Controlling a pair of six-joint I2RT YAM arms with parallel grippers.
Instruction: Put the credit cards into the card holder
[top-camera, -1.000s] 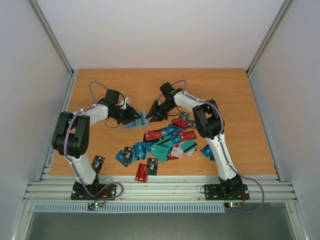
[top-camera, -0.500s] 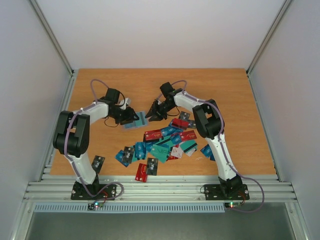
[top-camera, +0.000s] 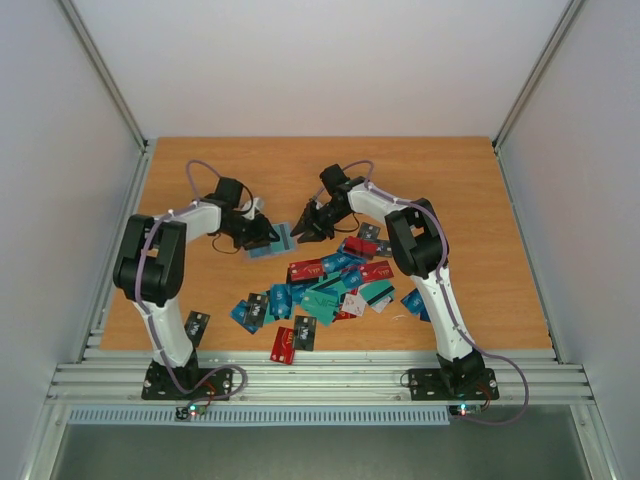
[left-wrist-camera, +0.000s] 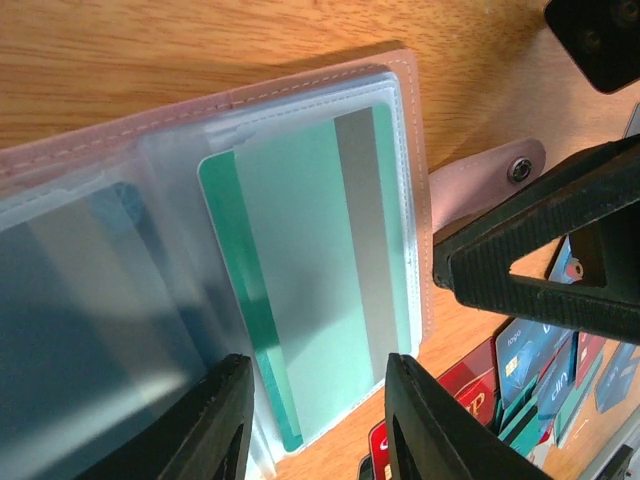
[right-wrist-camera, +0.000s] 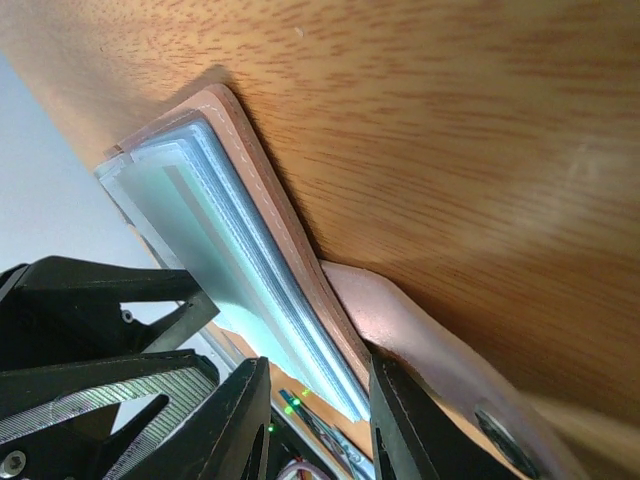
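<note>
The card holder (top-camera: 272, 243) lies open between my two grippers, with a tan cover and clear sleeves. In the left wrist view a teal card (left-wrist-camera: 310, 280) with a grey stripe sits in one sleeve of the card holder (left-wrist-camera: 250, 110). My left gripper (top-camera: 262, 232) is open, and its fingers (left-wrist-camera: 225, 425) stand on either side of that card's near end. My right gripper (top-camera: 303, 229) is open, and its jaws straddle the holder's edge (right-wrist-camera: 290, 270) by the snap strap (right-wrist-camera: 400, 320). The loose credit cards (top-camera: 340, 280) lie in a heap nearer the front.
More cards lie toward the near edge: a red and black pair (top-camera: 292, 340), and a dark one (top-camera: 196, 323) by the left arm's base. Red and blue cards (left-wrist-camera: 500, 370) lie in front and to the right of the holder. Metal rails run along the table's sides.
The left arm's elbow and cable have shifted slightly up and to the right. The holder and the right gripper stay where they were.
</note>
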